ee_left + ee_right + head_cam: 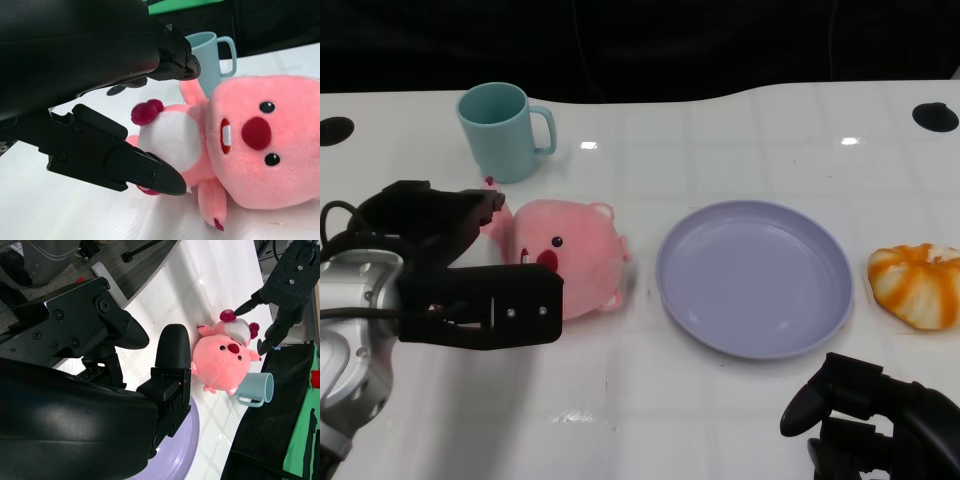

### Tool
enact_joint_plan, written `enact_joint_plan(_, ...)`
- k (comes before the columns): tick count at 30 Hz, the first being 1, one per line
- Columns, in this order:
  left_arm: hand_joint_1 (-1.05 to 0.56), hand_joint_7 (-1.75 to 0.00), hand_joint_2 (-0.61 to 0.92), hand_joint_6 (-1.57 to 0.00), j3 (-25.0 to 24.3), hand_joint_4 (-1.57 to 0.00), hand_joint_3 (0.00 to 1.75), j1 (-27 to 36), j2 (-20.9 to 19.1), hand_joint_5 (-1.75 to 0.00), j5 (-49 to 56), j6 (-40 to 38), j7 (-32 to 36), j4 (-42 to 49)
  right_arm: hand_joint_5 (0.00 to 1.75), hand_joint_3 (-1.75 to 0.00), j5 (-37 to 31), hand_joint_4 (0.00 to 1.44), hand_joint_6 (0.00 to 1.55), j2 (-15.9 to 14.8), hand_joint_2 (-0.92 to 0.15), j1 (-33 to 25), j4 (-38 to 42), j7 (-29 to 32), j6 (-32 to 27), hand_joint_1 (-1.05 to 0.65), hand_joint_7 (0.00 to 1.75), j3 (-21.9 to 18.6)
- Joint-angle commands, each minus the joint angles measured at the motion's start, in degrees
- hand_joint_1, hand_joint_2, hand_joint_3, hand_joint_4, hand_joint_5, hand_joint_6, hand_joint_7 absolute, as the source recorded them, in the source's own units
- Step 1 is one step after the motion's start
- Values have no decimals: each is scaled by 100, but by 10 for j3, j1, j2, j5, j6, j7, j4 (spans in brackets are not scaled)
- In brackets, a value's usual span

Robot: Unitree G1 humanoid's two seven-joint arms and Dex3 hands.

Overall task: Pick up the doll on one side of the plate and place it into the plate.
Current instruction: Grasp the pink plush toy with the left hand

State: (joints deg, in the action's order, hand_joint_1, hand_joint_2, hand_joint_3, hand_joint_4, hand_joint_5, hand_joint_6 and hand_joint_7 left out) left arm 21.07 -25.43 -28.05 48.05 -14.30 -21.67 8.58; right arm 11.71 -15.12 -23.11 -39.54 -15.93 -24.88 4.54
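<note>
White table (720,400) holds the pink doll (570,255) at centre-left, beside the plate (754,275); soft and light, it suits a body grasp, and the left robot hand (470,270) straddles it with fingers spread wide.

pink plush doll (568,260) lies on its back just left of the empty lavender plate (754,276).
</note>
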Motion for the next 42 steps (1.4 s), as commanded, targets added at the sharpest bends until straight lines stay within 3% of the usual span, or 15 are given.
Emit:
enact_joint_plan(1,-63,-1,88,-24,10,-5,0,-19,5,-32,5,1,8,30,175,-107,1,65,49,-3,-66,-4,-6,1,1,-7,143,-2)
enact_joint_plan(8,-62,0,88,-24,32,-8,0,-50,28,-28,2,20,42,131,175,-107,-1,65,49,-4,-65,-6,-8,1,0,-8,143,-1)
enact_joint_plan(22,-61,0,89,-23,73,-12,0,-126,86,-20,-11,87,181,379,175,-108,4,66,50,-5,-65,-12,-12,-3,0,-9,142,-3)
enact_joint_plan(27,-57,-3,90,-31,77,-18,1,-159,112,-20,-27,92,202,460,175,-108,1,66,50,-5,-64,-14,-16,-1,-5,-10,142,-2)
enact_joint_plan(28,-54,-3,90,-33,76,-21,0,-163,117,-19,-31,92,207,476,175,-108,2,66,50,-5,-64,-14,-17,-1,-6,-10,142,-2)
enact_joint_plan(31,-35,-3,91,-49,70,-51,1,-167,126,-18,-48,108,228,510,175,-108,4,66,50,-4,-64,-15,-18,-1,-6,-10,142,-2)
enact_joint_plan(32,-29,-3,91,-59,67,-61,1,-167,128,-36,-54,114,238,519,175,-108,4,66,50,-3,-64,-15,-17,-2,-5,-10,142,-2)
enact_joint_plan(33,-24,-3,92,-74,67,-65,4,-168,130,-87,-58,118,245,529,175,-108,5,66,50,-3,-64,-15,-19,-1,-6,-10,142,-2)
enact_joint_plan(34,-22,-4,92,-83,67,-68,7,-169,132,-114,-61,121,250,537,175,-108,5,66,50,-3,-64,-15,-21,-1,-7,-10,142,-3)
enact_joint_plan(36,-24,-9,91,-107,68,-74,8,-169,131,-145,-66,137,263,550,175,-108,6,65,50,-4,-64,-15,-23,-1,-8,-10,142,-3)
enact_joint_plan(38,-27,-13,90,-125,73,-75,4,-169,130,-150,-66,150,274,560,175,-108,5,65,50,-5,-64,-15,-23,-2,-7,-9,142,-3)
enact_joint_plan(39,-28,-21,91,-128,78,-73,6,-167,130,-159,-60,151,290,564,175,-108,5,65,50,-5,-64,-15,-24,-2,-8,-10,142,-3)
enact_joint_plan(41,-30,-79,92,-93,86,-68,22,-167,131,-164,-54,150,309,570,175,-108,5,65,50,-5,-64,-16,-24,-1,-8,-9,142,-3)
enact_joint_plan(42,-31,-92,92,-82,89,-66,29,-167,132,-162,-53,147,315,572,175,-108,5,65,50,-4,-64,-16,-24,-2,-8,-9,142,-4)
